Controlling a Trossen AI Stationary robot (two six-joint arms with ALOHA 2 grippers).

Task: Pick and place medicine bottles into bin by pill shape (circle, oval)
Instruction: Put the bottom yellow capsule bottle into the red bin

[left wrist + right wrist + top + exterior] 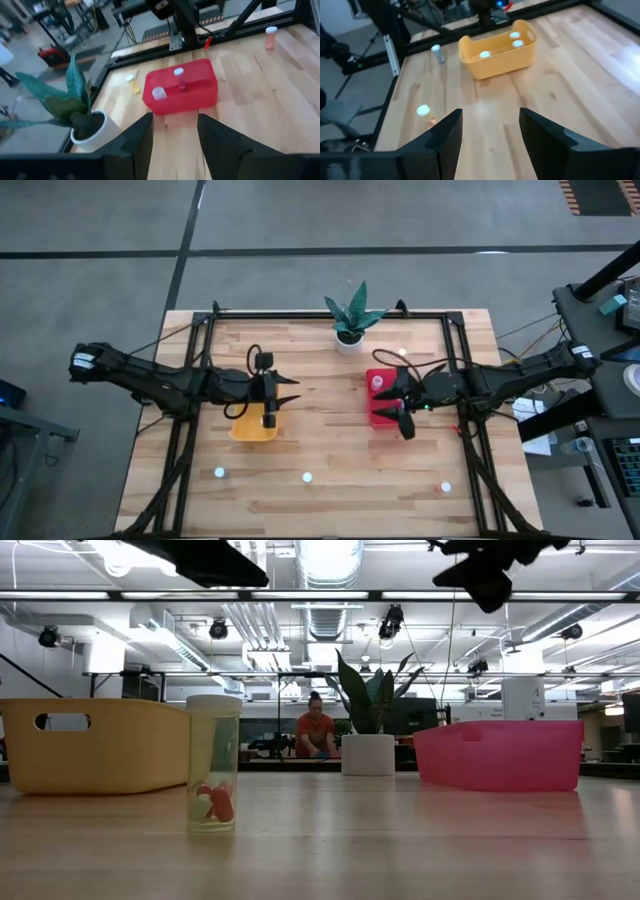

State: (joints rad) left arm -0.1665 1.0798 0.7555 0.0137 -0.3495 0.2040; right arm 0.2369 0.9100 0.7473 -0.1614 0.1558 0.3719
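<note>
Medicine bottles are scattered in several places: three white-capped ones stand along the near edge of the wooden table (pixel 330 430), seen from above as pale dots at the left (pixel 219 473), the middle (pixel 307 477) and the right (pixel 446 488). At table height, one of them stands closest to the camera (pixel 213 764), a clear bottle with a pale cap and orange-red pills at its bottom. The yellow bin (pixel 252 426) on the left half of the table holds three bottles, their white caps showing in the right wrist view (pixel 485 54), and another bottle stands on the wood just beside that bin (pixel 436 52). The red bin (pixel 381 396) on the right half holds two bottles, one upright (pixel 178 76) and one lower against the wall (pixel 159 93). A small yellow object with a white cap (pixel 133 83) lies on the table beside the red bin, and an orange-tinted bottle (pixel 270 36) stands near the table's black frame. The left gripper (pixel 286 392) hangs above the yellow bin, its fingers (pixel 135 140) parted with nothing between them. The right gripper (pixel 396 402) hangs above the red bin, its fingers (pixel 447 135) likewise spread and empty. A potted plant in a white pot (pixel 350 320) stands at the far middle of the table. Beyond the table, a person in a red top (pixel 316 732) is in the room.
</note>
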